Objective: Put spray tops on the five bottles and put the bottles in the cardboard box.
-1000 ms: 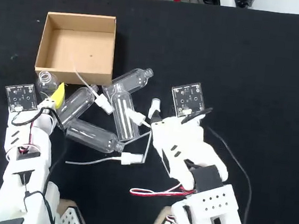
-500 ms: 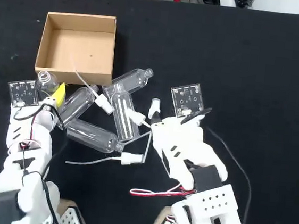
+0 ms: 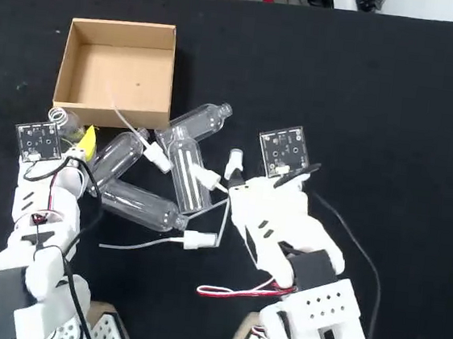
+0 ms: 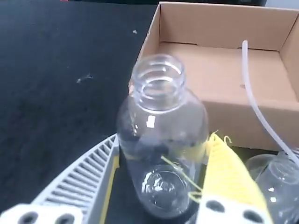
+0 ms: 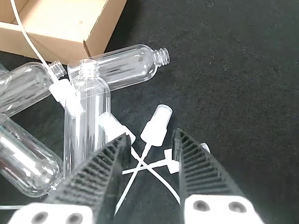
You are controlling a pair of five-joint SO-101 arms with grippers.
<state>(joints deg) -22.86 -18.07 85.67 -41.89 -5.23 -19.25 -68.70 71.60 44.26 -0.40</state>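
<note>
On the black worktop (image 3: 378,113), the cardboard box (image 3: 94,113) sat open, with four bottles (image 3: 190,170) lying heaped just before it. The left claw (image 4: 163,140) was closing round a fifth bottle (image 4: 159,84), neck up, beside the box's near corner. The right claw (image 5: 150,140) hung released over a loose spray top (image 5: 156,119), its tube trailing back beneath the claw; the right arm was the nearer one.

Black table (image 3: 394,114) w/ cardboard box (image 3: 119,115), clear bottles (image 3: 138,205) lying just beside it, loose spray tops (image 3: 233,164) nr them.
</note>
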